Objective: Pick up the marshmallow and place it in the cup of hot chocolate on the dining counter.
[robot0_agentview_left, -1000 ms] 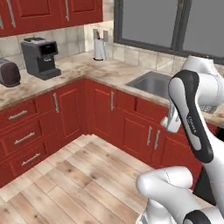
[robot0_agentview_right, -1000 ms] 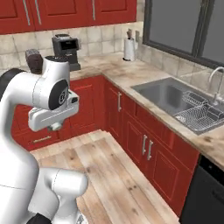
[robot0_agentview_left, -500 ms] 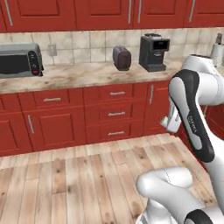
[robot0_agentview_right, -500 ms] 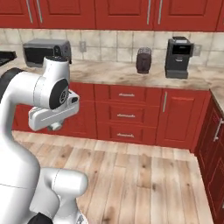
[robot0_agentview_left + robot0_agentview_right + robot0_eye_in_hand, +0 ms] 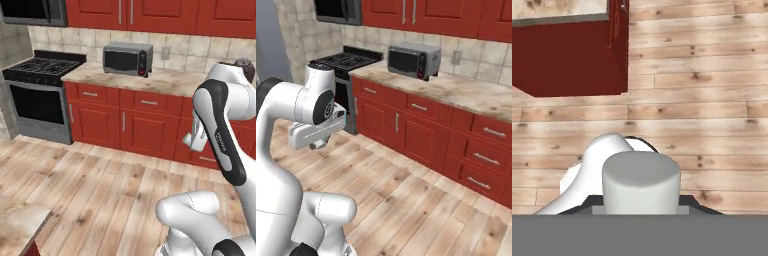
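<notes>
Carrying the marshmallow [image 5: 641, 182] toward the dining table is the step in hand, judged from the load at the gripper and the open floor ahead.

Left base view: the arm [image 5: 220, 125] rises at the right, folded in front of the red cabinets [image 5: 135, 125]. A stove [image 5: 40, 97] stands at the left and a grey microwave [image 5: 127, 59] sits on the wall counter [image 5: 170, 80] beside it. A corner of a marble top over a red side, the dining table [image 5: 22, 227], enters at the lower left. The wood floor [image 5: 100, 190] between the base and that corner lies bare. The cup of hot chocolate cannot be located here.

Right base view: the arm's white wrist block [image 5: 313, 132] hangs above the floor, well apart from the stove [image 5: 343, 62] and the microwave [image 5: 413, 59]. Nothing stands near the arm's sweep; the dining table is the closest obstacle.

Hand view: the marshmallow, a white stubby cylinder, sits upright at the bottom centre, large in frame. The gripper is pressed together on it, pinching its lower part; the fingertips themselves are mostly hidden behind it. Below lies plank floor. The red side and marble edge of the dining table [image 5: 567, 55] show at the upper left.

Next move, as judgement: bring the base alongside the table, find the cup, position the marshmallow above its mouth, then release. The risk lies in the red table side, which the arm must clear by height.
</notes>
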Controlling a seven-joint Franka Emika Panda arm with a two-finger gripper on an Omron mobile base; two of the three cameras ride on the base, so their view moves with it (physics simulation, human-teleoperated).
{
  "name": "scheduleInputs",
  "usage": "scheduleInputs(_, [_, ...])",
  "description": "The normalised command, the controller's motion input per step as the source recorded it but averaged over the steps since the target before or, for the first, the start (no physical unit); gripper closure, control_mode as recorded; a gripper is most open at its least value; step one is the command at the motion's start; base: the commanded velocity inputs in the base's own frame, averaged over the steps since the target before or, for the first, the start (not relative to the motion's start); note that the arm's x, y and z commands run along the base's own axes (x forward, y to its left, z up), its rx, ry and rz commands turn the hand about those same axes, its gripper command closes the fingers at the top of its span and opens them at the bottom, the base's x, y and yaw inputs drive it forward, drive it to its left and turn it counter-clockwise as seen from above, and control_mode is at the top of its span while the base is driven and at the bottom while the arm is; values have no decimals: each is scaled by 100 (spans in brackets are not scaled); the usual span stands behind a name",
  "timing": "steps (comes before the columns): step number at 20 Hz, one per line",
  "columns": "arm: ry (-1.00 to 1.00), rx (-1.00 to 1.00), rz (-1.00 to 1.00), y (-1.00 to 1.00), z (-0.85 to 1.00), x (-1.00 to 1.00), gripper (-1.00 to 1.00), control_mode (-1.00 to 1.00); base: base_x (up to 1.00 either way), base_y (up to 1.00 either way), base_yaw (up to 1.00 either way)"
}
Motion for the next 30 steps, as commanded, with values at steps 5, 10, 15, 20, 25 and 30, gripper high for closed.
scheduleInputs(5, [0, 0, 0, 0, 0, 0, 100, 100, 0, 13, 84])
scheduleInputs(10, [0, 0, 0, 0, 0, 0, 100, 100, 8, 3, 82])
scheduleInputs(15, [0, 0, 0, 0, 0, 0, 100, 100, 16, 0, 61])
scheduleInputs(20, [0, 0, 0, 0, 0, 0, 100, 100, 4, -4, 41])
scheduleInputs(25, [0, 0, 0, 0, 0, 0, 100, 100, 0, -3, 26])
scheduleInputs(30, [0, 0, 0, 0, 0, 0, 100, 100, 2, 18, 16])
